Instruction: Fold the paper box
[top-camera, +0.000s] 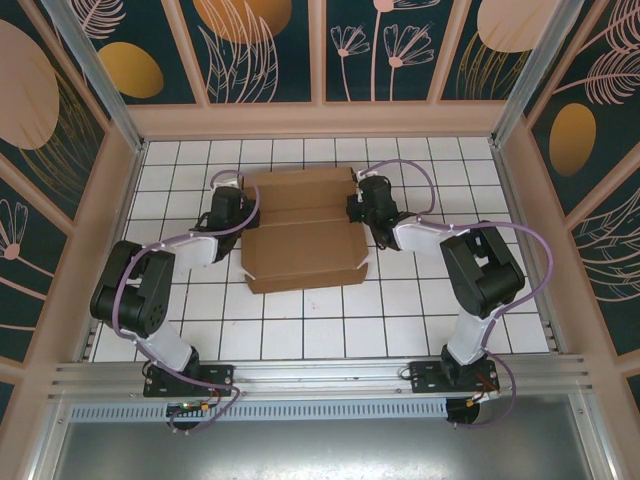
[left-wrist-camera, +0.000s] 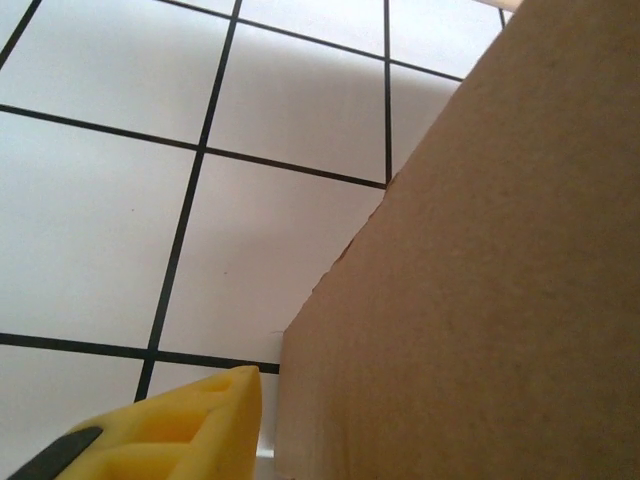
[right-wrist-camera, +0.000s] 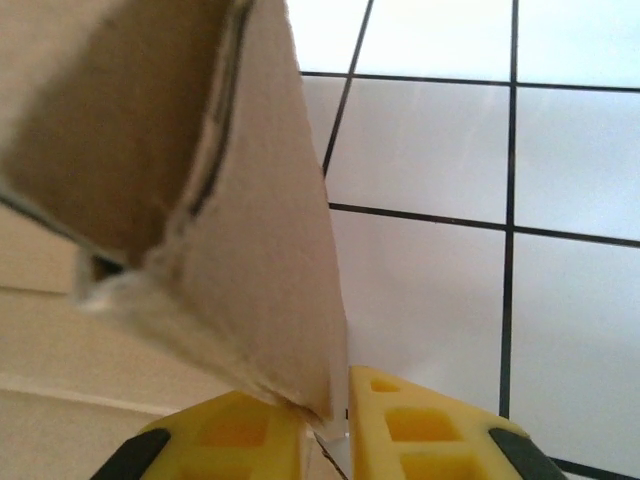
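Note:
The paper box (top-camera: 300, 225) is a brown cardboard sheet lying partly folded in the middle of the tiled floor, its panels raised. My left gripper (top-camera: 232, 205) is at its left edge. In the left wrist view one yellow finger (left-wrist-camera: 195, 425) stands a small gap away from a cardboard wall (left-wrist-camera: 480, 300), which hides the other finger. My right gripper (top-camera: 365, 207) is at the box's right edge. In the right wrist view the corner of a raised flap (right-wrist-camera: 260, 260) dips into the narrow gap of the right gripper (right-wrist-camera: 335, 425), whose jaws are slightly parted.
The white tiled floor (top-camera: 420, 320) is ringed by a low beige wall (top-camera: 320, 120) and patterned panels. Metal posts stand at the back corners. Both arms' bases sit on the rail (top-camera: 320, 378) at the near edge.

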